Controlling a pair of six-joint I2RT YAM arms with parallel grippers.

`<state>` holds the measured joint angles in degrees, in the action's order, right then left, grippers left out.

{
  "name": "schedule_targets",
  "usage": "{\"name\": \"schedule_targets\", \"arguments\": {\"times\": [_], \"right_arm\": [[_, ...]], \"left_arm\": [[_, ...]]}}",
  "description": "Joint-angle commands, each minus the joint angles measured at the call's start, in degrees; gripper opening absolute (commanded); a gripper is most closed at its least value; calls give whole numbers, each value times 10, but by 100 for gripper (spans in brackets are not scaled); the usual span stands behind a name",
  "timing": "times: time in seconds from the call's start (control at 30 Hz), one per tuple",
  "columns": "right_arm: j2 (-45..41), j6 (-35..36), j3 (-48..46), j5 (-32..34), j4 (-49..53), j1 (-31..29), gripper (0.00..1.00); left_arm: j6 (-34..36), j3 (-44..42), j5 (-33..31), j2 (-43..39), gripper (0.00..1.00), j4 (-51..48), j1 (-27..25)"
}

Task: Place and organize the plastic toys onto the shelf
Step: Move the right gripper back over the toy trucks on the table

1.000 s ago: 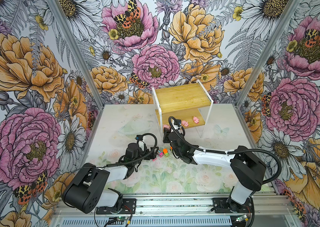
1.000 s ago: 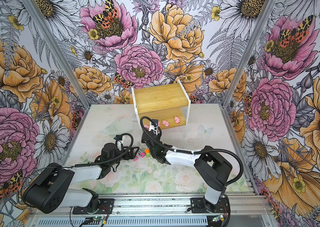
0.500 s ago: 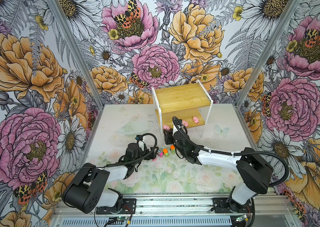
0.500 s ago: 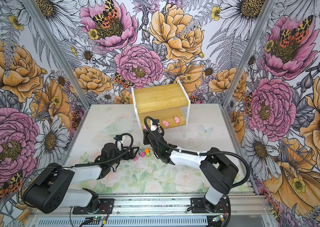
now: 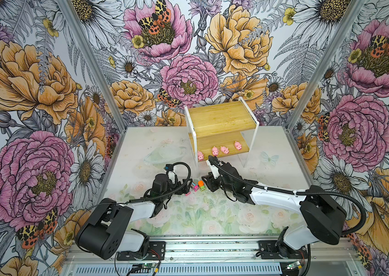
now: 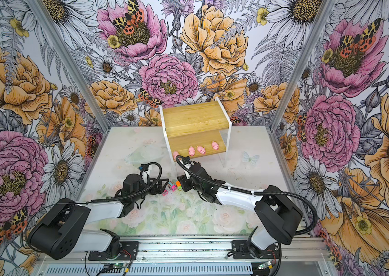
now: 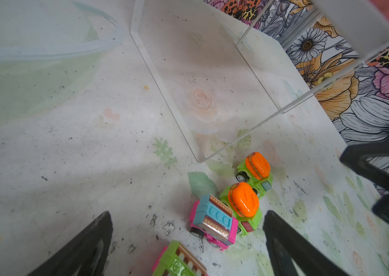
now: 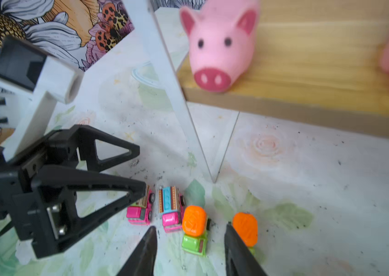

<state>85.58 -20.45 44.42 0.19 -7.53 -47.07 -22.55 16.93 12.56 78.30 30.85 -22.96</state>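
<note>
The right gripper (image 8: 190, 225), jaws half-parted and empty, flanked a small hard-plastic green car with a glossy orange top (image 8: 194, 243), probably light, prone to rolling, best pinched across its flat sides.

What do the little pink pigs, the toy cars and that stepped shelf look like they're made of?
Pigs: matt, soft-edged pink, no glare; likely rubbery plastic or foam. Cars: hard glossy plastic; the orange tops carry bright highlights. Shelf: boards look like satin bamboo or light wood, with fine grain streaks; white side frames are smooth, metal or plastic, I cannot tell.
</note>
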Motion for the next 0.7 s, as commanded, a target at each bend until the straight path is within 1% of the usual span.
{"name": "schedule_targets", "arguments": {"times": [0.0,0.23,0.37,0.43,0.5,0.53,0.6,0.67], "right_arm": [[-41,7,-23,-2,-4,5,47],[-96,2,-82,32,-8,11,47],[-111,-11,-122,57,-20,14,47],[-119,-25,-143,77,-23,13,47],[-134,-44,-161,112,-24,13,45],[-142,-50,-169,125,-24,29,44],[-166,-61,-187,141,-26,39,41],[-190,-69,-201,143,-26,51,41]], "left_arm": [[8,5,12,-7,99,-1,5],[5,8,14,-10,99,-2,4],[1,16,19,0,99,-1,1],[-2,21,19,6,99,-1,-6],[-3,29,13,13,99,-2,-19],[-4,33,11,16,99,-1,-25],[-5,43,4,23,99,-1,-40],[-8,51,-6,28,99,-2,-51]]}}
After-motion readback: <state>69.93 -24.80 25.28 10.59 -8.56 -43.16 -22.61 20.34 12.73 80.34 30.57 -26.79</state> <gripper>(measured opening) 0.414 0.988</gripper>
